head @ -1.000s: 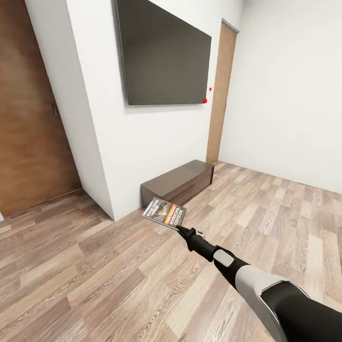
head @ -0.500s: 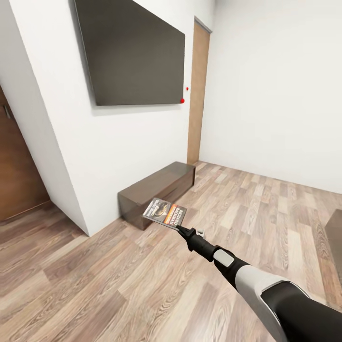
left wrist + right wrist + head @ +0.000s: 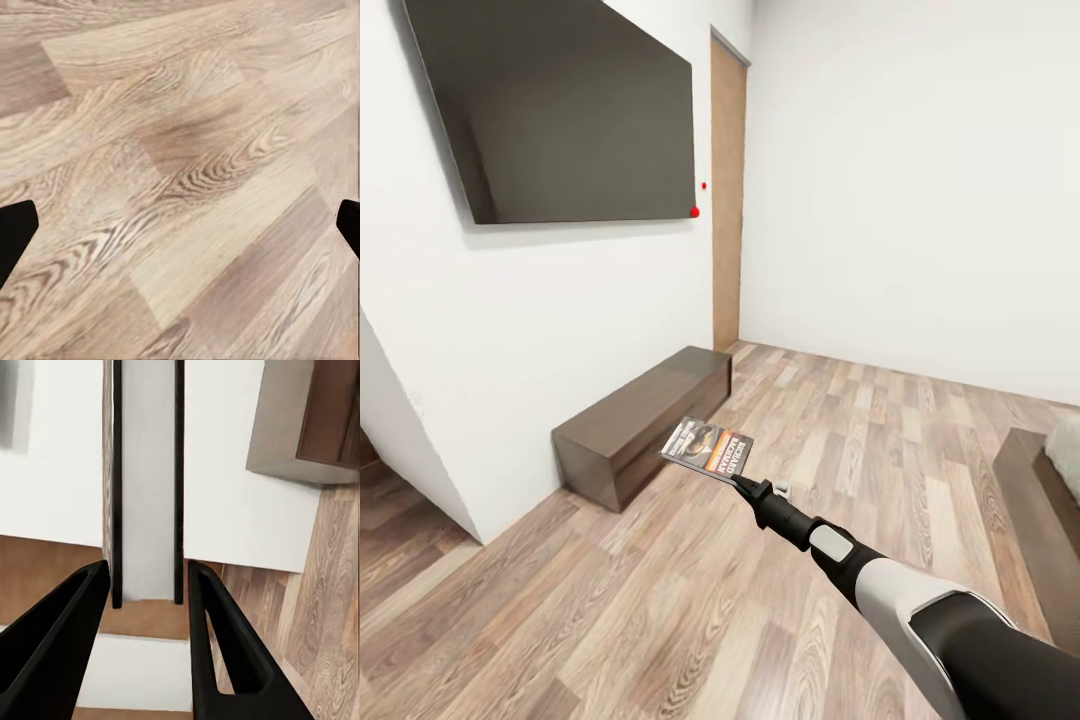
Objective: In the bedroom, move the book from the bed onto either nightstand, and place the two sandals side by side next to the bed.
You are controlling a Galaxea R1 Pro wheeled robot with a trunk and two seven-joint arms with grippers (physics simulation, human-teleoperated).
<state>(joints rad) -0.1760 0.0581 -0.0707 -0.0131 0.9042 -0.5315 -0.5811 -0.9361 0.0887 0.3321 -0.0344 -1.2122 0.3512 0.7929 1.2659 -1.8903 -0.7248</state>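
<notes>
book | pinched flat in my right gripper, held over the floor | left gripper spread, empty | bed corner at right | advice: keep grip firm, carry level until a nightstand appears

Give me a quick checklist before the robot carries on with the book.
1. Book held by right gripper: ok, pinched at its edge.
2. Book clear of the low cabinet: ok, held out above the floor.
3. Left gripper free: ok, fingers spread over bare floor.
4. Bed in sight: ok, its corner shows at right.
5. Nightstand located: cannot tell.
6. Sandals located: cannot tell.
</notes>
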